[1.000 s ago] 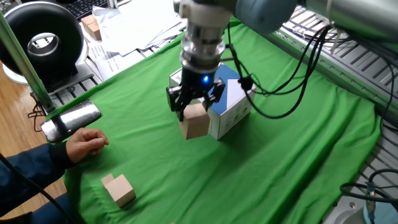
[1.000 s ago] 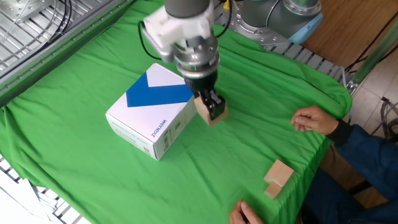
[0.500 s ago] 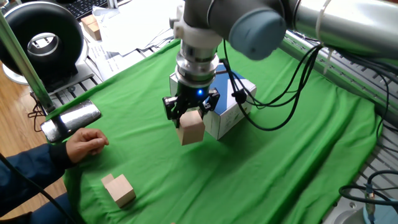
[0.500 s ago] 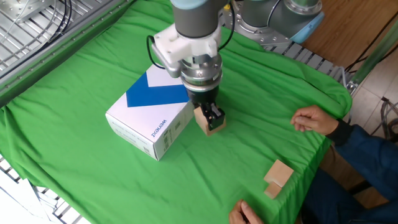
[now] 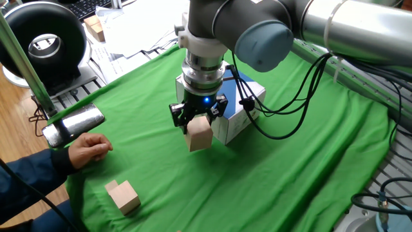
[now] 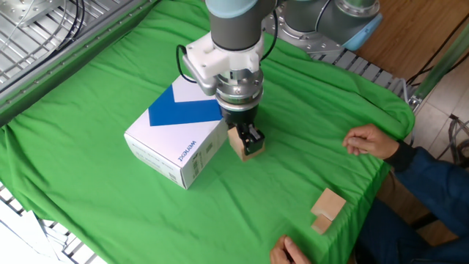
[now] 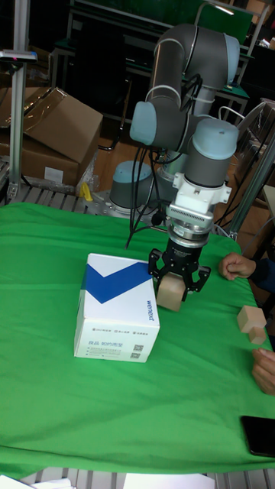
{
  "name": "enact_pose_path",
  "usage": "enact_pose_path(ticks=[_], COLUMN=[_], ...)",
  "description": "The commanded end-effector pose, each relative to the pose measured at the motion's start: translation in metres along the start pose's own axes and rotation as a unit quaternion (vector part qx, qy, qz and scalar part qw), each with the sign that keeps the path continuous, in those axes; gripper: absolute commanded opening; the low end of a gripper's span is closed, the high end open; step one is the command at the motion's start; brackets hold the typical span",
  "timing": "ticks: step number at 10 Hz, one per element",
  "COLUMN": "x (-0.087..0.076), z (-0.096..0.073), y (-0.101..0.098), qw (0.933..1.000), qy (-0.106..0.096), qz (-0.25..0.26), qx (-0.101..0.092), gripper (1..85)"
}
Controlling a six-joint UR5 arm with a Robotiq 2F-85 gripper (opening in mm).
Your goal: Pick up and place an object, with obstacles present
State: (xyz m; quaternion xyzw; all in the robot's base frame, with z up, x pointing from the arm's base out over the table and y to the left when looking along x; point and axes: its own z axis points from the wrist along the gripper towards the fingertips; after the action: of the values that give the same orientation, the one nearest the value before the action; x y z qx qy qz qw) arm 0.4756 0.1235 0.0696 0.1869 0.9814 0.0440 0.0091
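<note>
The tool (image 5: 197, 117) is clamped on the plain light-tan wooden cube (image 5: 199, 133), carried just above the green-clothed table (image 5: 290, 174), at 3 o'clock of the large blue-banded white cardboard box (image 6: 179, 136) in the tall view. Next: clear the box, then lower.

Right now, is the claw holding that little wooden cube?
Yes, the claw is shut on the wooden cube, its black fingers pressed against two opposite faces right beside the white box.
</note>
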Motion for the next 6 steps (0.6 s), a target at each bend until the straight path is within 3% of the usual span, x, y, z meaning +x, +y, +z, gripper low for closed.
enact_pose_path(ticks=[1,6], x=[0.002,0.0007], z=[-0.0035,-0.0028], y=[-0.0024,-0.0032], qw=[1.0,1.0], qy=[-0.001,0.0], qz=[0.004,-0.003], qx=[0.004,0.006], gripper=[1.0,6.0])
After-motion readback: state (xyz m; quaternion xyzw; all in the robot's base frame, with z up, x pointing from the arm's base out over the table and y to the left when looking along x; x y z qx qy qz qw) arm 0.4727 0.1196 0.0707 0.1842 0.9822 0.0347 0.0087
